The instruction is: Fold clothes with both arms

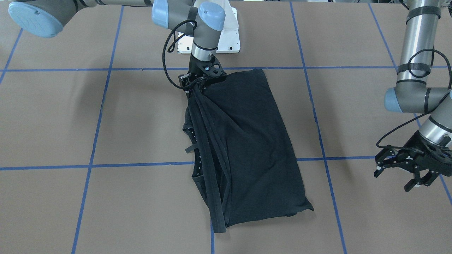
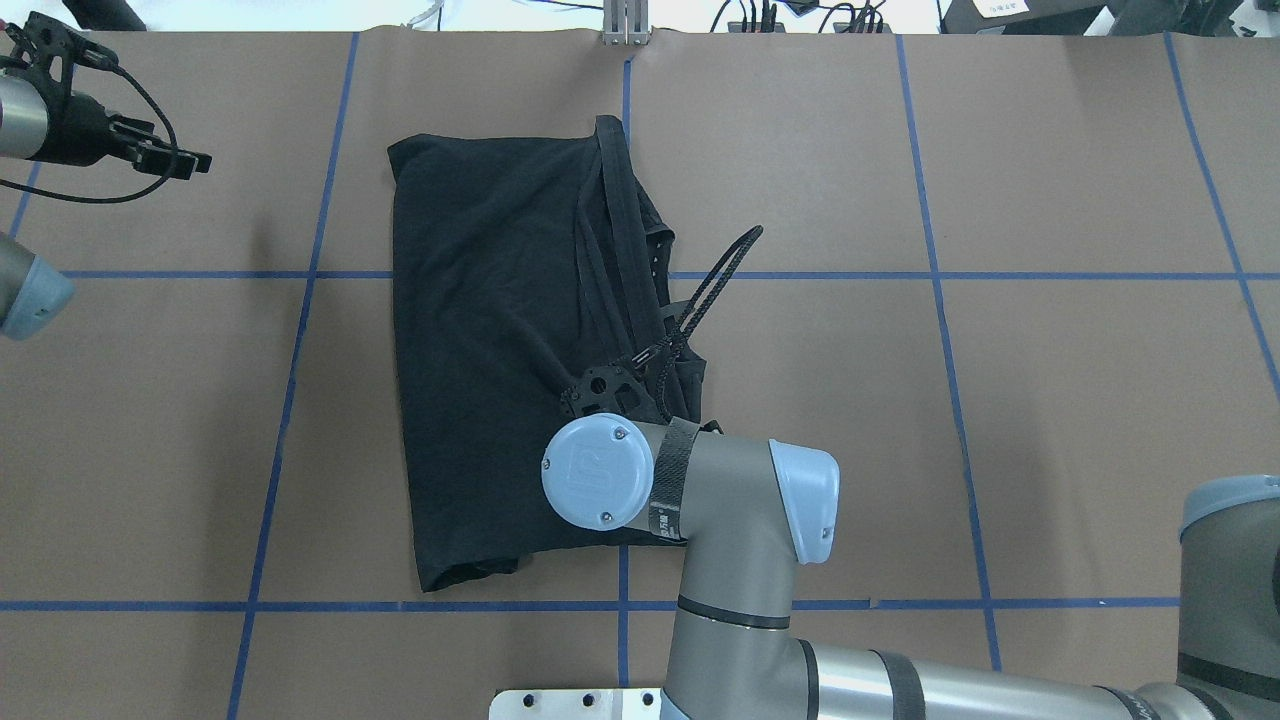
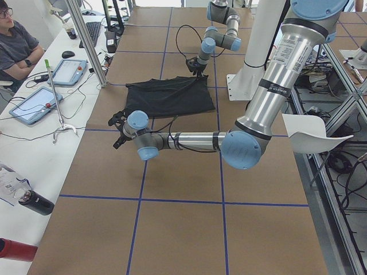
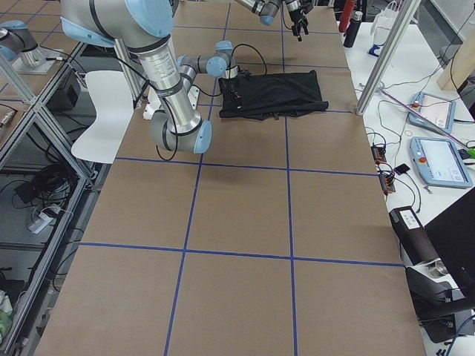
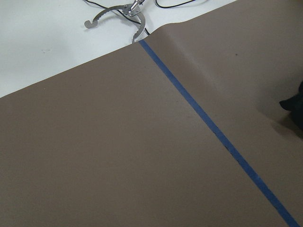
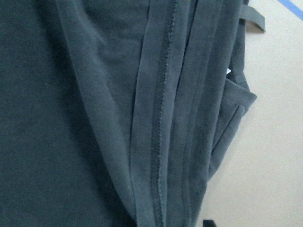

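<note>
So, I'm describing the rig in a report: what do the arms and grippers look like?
The left arm and right arm are grey metal tubes with light-blue joint caps, black bands and looping black cables. One round cap shows an embossed logo. The left gripper and right gripper are black, two-fingered, with skeletal frames.

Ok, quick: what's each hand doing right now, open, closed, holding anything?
Left hand: open, empty, off to the side of the T-shirt.
Right hand: part open at a gathered edge of the T-shirt.
</note>
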